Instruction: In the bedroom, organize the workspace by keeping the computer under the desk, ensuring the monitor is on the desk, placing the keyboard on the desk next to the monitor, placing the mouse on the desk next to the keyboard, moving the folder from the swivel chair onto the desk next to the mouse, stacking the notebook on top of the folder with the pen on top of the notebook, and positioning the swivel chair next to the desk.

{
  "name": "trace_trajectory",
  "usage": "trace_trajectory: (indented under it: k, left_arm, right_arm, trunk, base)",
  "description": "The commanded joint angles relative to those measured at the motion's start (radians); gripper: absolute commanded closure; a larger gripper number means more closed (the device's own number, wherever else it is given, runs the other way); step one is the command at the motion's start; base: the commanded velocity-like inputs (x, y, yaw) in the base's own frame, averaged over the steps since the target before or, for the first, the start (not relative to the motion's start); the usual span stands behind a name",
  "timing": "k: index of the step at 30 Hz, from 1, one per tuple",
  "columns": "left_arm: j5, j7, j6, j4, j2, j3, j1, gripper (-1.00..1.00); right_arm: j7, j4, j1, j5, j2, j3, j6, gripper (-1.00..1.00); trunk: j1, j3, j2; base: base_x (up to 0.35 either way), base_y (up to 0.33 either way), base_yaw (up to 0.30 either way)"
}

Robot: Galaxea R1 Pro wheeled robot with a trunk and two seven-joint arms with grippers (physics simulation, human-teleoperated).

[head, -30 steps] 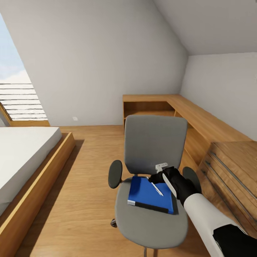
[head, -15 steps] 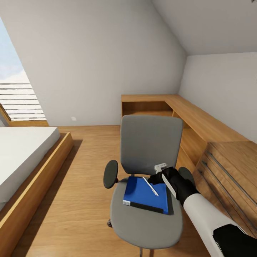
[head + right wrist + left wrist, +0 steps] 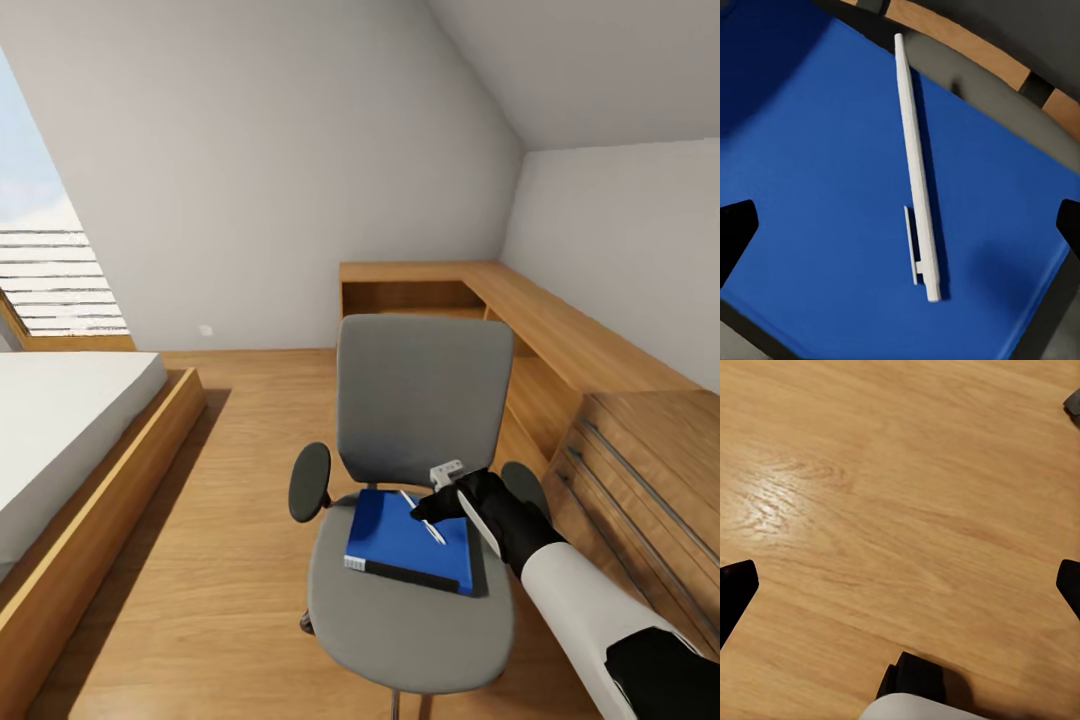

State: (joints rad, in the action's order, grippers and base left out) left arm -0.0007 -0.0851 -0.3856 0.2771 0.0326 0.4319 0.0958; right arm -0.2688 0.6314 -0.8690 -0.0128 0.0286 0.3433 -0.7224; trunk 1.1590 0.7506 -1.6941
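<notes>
The swivel chair (image 3: 415, 480) carries the folder (image 3: 410, 538) on its seat, toward the backrest, with the pen (image 3: 917, 169) lying loose on the cover. The right gripper (image 3: 432, 505) hovers over the pen, fingers spread wide and empty; a clumsy pinch could roll the thin pen off the folder's edge. The left gripper (image 3: 900, 585), also open, faces bare floor (image 3: 900, 495).

Bright, even daylight from the window (image 3: 50, 250), soft shadows, glare on the floor (image 3: 772, 502)

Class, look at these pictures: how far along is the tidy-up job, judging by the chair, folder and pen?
Early. Nothing looks finished: the blue folder lies on the swivel chair, with the white pen lying on it. In hand: the right gripper hovers over the pen, jaws open. Left: moving folder and pen to the desk.
</notes>
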Motion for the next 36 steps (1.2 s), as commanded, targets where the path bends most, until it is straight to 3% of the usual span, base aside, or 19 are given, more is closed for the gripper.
trace_trajectory:
  k: [1, 9, 23, 36]
  left_arm:
    - [0.0, -0.009, -0.002, -0.001, 0.0, 0.008, 0.001, -1.0]
    - [0.001, -0.009, -0.002, -0.001, 0.0, 0.008, 0.001, -1.0]
    - [0.0, -0.009, -0.002, -0.001, 0.0, 0.008, 0.001, -1.0]
    - [0.0, -0.009, -0.002, -0.001, 0.0, 0.008, 0.001, -1.0]
  right_arm:
    - [-0.002, 0.002, -0.001, -0.001, 0.002, 0.005, -0.004, -1.0]
    - [-0.022, 0.013, -0.001, 0.0, 0.022, -0.001, -0.005, -1.0]
    - [-0.026, 0.022, -0.001, 0.002, 0.024, -0.003, -0.014, -1.0]
    - [-0.027, 0.022, -0.006, 0.001, 0.032, -0.004, -0.174, -1.0]
  trunk:
    - [0.004, 0.004, -0.008]
    - [0.035, 0.029, -0.064]
    - [0.035, 0.029, -0.064]
    - [0.035, 0.029, -0.064]
  base:
    - [0.0, 0.0, 0.0]
    - [0.0, 0.0, 0.0]
    - [0.0, 0.0, 0.0]
    - [0.0, 0.0, 0.0]
